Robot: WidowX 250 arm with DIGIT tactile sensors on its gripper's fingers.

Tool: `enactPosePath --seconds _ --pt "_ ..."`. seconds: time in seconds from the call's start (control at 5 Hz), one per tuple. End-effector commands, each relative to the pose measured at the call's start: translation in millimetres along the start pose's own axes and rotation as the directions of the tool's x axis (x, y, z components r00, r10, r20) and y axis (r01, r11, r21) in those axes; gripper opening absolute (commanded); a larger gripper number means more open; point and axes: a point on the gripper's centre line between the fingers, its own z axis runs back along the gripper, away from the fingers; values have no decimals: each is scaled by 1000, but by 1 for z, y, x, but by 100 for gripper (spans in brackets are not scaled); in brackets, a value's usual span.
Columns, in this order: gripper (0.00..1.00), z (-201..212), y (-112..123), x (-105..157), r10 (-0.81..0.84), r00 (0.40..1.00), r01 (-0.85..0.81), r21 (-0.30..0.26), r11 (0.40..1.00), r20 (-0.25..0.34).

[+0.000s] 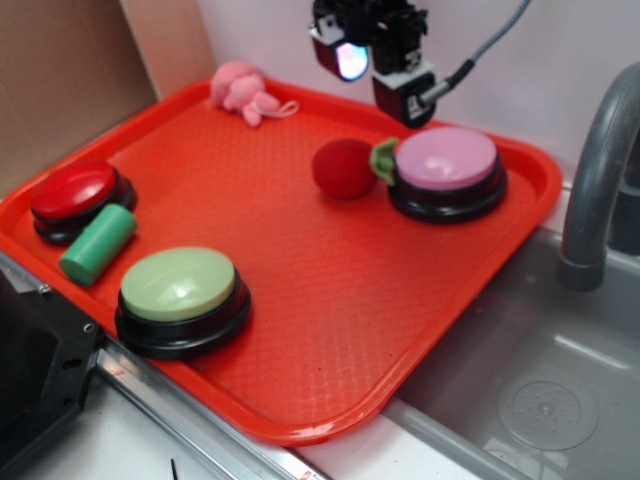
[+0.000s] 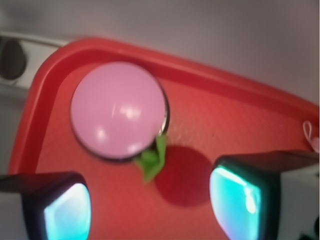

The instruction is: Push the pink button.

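The pink button (image 1: 446,160) has a pale pink domed top on a black base and sits at the tray's far right corner; the wrist view shows its pink button top (image 2: 118,110) from above. My gripper (image 1: 378,72) hangs in the air above and slightly left of it, jaws open with nothing between them. In the wrist view the gripper (image 2: 152,205) frames the tray just below the button, with both glowing fingertips (image 2: 67,210) apart. A red plush strawberry (image 1: 344,168) with a green leaf touches the button's left side.
The orange-red tray (image 1: 330,290) also holds a green-topped button (image 1: 180,292), a red-topped button (image 1: 76,196), a green cylinder (image 1: 98,243) and a pink plush toy (image 1: 243,90). A grey sink (image 1: 540,390) and faucet (image 1: 598,170) lie right of the tray.
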Motion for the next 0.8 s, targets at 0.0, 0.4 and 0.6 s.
enactPosePath --seconds 0.0,0.4,0.6 --pt "100 -18 -8 17 82 992 -78 -44 996 99" --pt "100 -39 -21 15 41 998 -35 -95 995 57" --pt "100 -43 -22 16 25 999 -22 -77 997 38"
